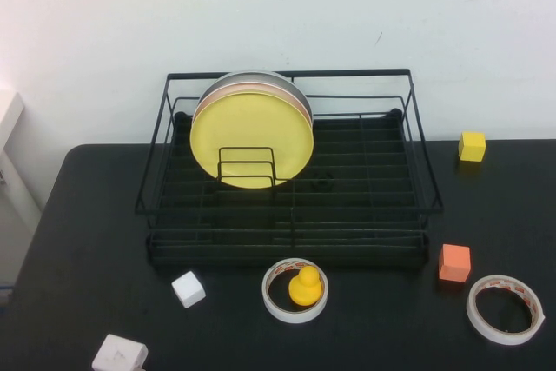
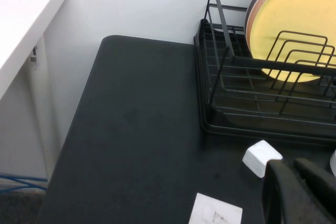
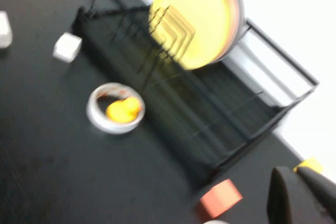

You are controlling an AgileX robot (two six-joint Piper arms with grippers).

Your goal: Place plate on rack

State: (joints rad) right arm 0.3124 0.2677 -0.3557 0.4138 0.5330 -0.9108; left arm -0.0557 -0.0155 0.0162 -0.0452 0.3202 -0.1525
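Observation:
The yellow plate [image 1: 252, 136] stands upright on edge in the left part of the black wire rack [image 1: 417, 158], leaning on the upright wire dividers [image 1: 247, 167]. A pink plate and a grey plate stand right behind it. The plate also shows in the left wrist view [image 2: 294, 30] and the right wrist view [image 3: 197, 17]. Neither arm shows in the high view. My left gripper [image 2: 289, 163] is shut and empty, well above the table near a white cube [image 2: 261, 157], left of the rack [image 2: 220, 77]. My right gripper [image 3: 291, 170] is shut and empty, off the rack's [image 3: 210, 103] right side.
In front of the rack lie a white cube [image 1: 188, 288], a tape roll [image 1: 276, 300] with a yellow duck [image 1: 305, 287] in it, an orange cube [image 1: 454, 262] and a second tape roll [image 1: 505, 308]. A yellow cube [image 1: 472, 146] sits at the right, a white block [image 1: 120, 354] at the front left.

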